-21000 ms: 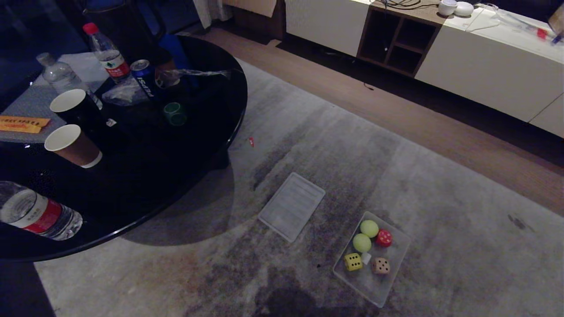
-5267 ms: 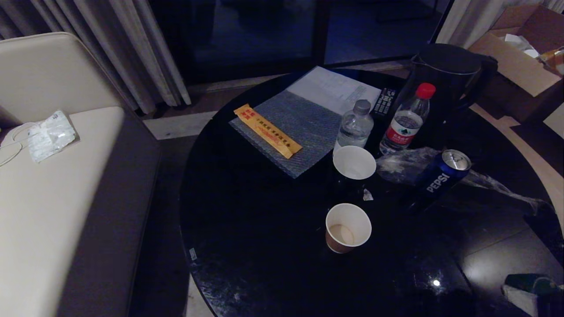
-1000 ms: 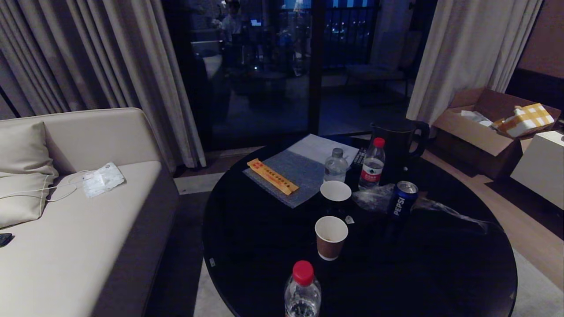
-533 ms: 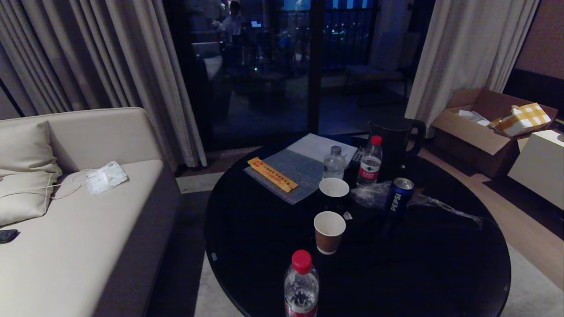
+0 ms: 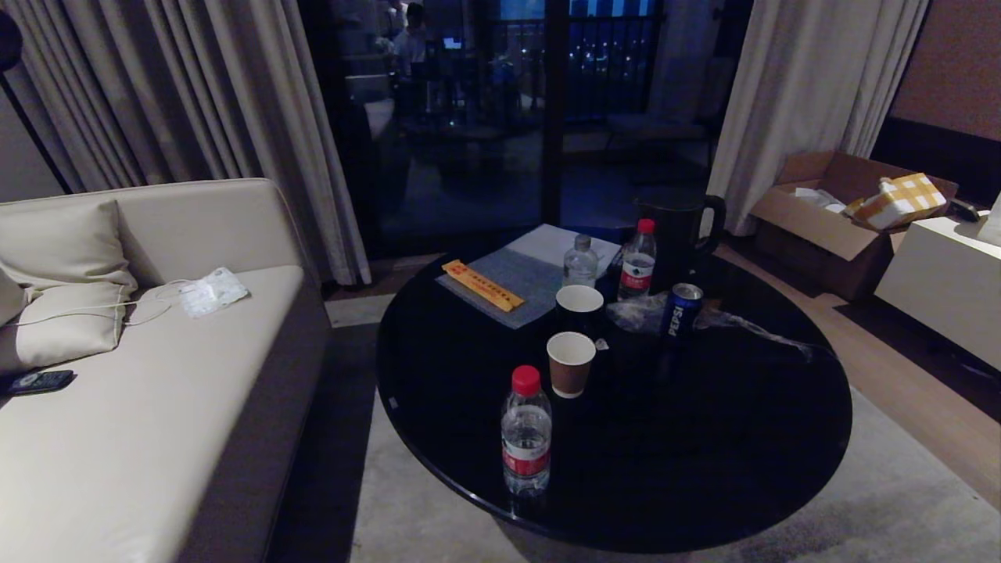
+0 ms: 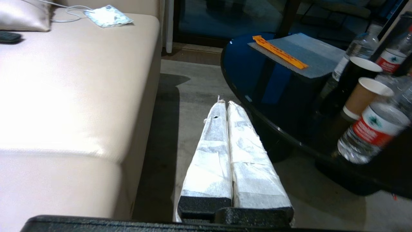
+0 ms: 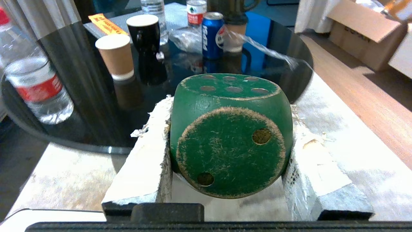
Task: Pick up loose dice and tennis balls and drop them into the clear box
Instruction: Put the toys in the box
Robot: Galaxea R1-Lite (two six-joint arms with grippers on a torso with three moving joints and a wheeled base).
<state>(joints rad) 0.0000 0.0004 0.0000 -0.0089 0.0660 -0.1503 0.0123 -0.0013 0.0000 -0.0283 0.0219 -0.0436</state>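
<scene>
A dark green die point(image 7: 230, 135) with worn pale edges shows in the right wrist view, its two-pip face toward the camera. My right gripper point(image 7: 228, 109) is shut on it, one white-wrapped finger point(image 7: 145, 167) against each side, held above the carpet just before the round table. My left gripper point(image 6: 223, 104) is shut and empty, its wrapped fingers pressed together over the floor between sofa and table. Neither arm appears in the head view. The clear box, the tennis balls and the other dice are out of view.
A round black table point(image 5: 704, 438) carries a water bottle point(image 5: 525, 438) near its front edge, a brown paper cup point(image 5: 570, 363), a black cup point(image 5: 579, 309), a Pepsi can point(image 5: 682, 310) and a kettle point(image 5: 676, 234). A beige sofa point(image 5: 117, 422) stands left, an open cardboard box point(image 5: 829, 211) right.
The whole head picture has shifted: the table now sits farther off, with more carpet in front, so the camera has moved. Nothing on the table has moved.
</scene>
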